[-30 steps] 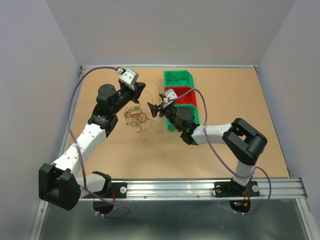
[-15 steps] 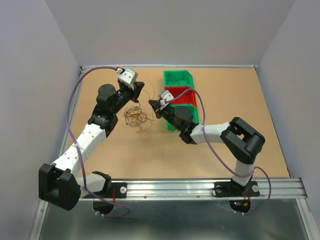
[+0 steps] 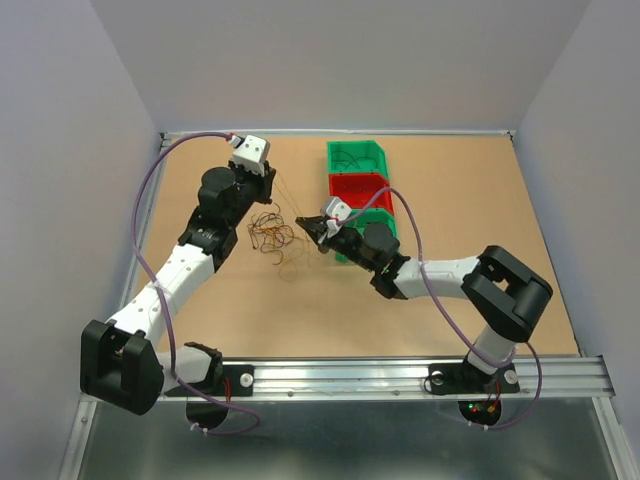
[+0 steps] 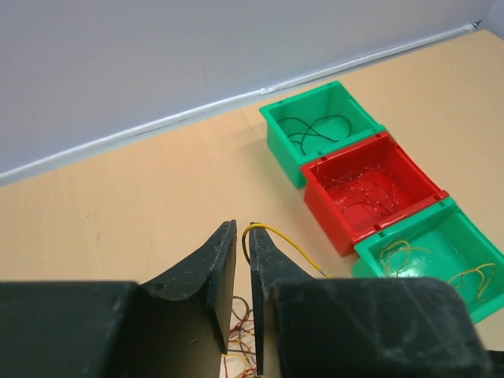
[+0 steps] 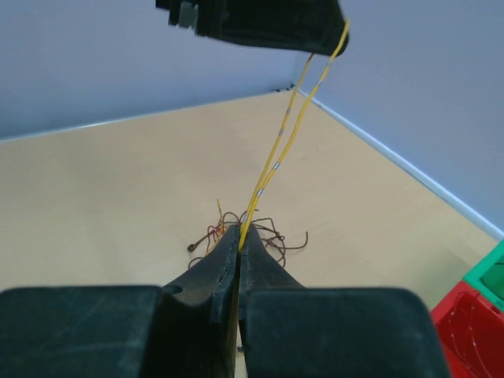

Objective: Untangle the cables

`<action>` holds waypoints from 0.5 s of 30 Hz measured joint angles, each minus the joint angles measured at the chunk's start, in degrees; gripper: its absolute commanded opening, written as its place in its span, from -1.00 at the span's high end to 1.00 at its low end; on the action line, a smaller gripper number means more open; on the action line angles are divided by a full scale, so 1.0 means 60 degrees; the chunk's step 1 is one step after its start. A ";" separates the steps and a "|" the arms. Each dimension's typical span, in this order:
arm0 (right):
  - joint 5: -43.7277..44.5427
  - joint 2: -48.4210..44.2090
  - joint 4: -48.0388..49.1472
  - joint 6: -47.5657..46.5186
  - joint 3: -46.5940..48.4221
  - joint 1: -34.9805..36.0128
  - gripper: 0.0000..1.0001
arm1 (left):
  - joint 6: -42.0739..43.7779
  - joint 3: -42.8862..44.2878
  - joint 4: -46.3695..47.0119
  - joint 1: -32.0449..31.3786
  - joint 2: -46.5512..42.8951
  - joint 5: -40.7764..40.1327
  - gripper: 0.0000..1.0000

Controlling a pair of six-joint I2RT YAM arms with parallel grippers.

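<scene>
The cables (image 3: 272, 236) lie as a small tangle of dark brown, reddish and yellow wires on the brown table, also visible in the right wrist view as a tangle (image 5: 260, 230). My right gripper (image 3: 306, 226) (image 5: 239, 230) hangs just right of the tangle, shut on a yellow cable (image 5: 283, 138). That cable runs taut up to my left gripper (image 5: 252, 20) (image 3: 266, 176). In the left wrist view the left gripper (image 4: 242, 228) shows a narrow gap between its jaws. The yellow cable (image 4: 287, 240) hooks loosely over the tip of its right finger.
Three bins stand in a row right of the tangle: a far green bin (image 3: 380, 157) holding a black wire, a red bin (image 3: 338, 181) with thin wires, and a near green bin (image 3: 388, 226) with yellow wires. The right arm partly covers the near bin.
The right gripper has gone from open to shut on the yellow cable and moved slightly toward the tangle. The left gripper's jaws have parted a little.
</scene>
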 measured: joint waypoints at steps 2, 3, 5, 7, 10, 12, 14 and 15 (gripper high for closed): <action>0.0153 -0.0379 -0.0055 -0.0018 -0.0135 0.0000 0.99 | -0.0066 0.0000 -0.0051 0.0084 0.0015 0.0026 0.48; 0.0262 -0.0576 -0.0102 0.0004 -0.0175 0.0000 0.99 | -0.0084 0.0000 -0.0044 0.0117 0.0015 0.0062 0.39; 0.0535 -0.0933 -0.0321 0.0062 -0.0215 0.0004 0.99 | -0.0076 0.0000 0.0025 0.0168 0.0015 0.0237 0.16; 0.0849 -0.1319 -0.0725 0.0135 -0.0215 0.0004 0.99 | -0.0029 0.0000 0.0124 0.0248 0.0015 0.0590 0.07; 0.1497 -0.1851 -0.1920 0.0364 0.0102 -0.0055 0.99 | 0.0131 0.0095 0.0208 0.0415 0.0051 0.1530 -0.09; 0.1770 -0.2022 -0.2812 0.0557 0.0568 -0.0215 0.99 | 0.0219 0.0197 0.0219 0.0470 0.0142 0.2047 -0.11; 0.1869 -0.2226 -0.3504 0.0860 0.0918 -0.0448 0.99 | 0.0328 0.0299 0.0233 0.0470 0.0280 0.2696 -0.12; 0.1902 -0.2335 -0.3738 0.1013 0.1024 -0.0597 0.99 | 0.0390 0.0324 0.0222 0.0466 0.0346 0.3129 -0.12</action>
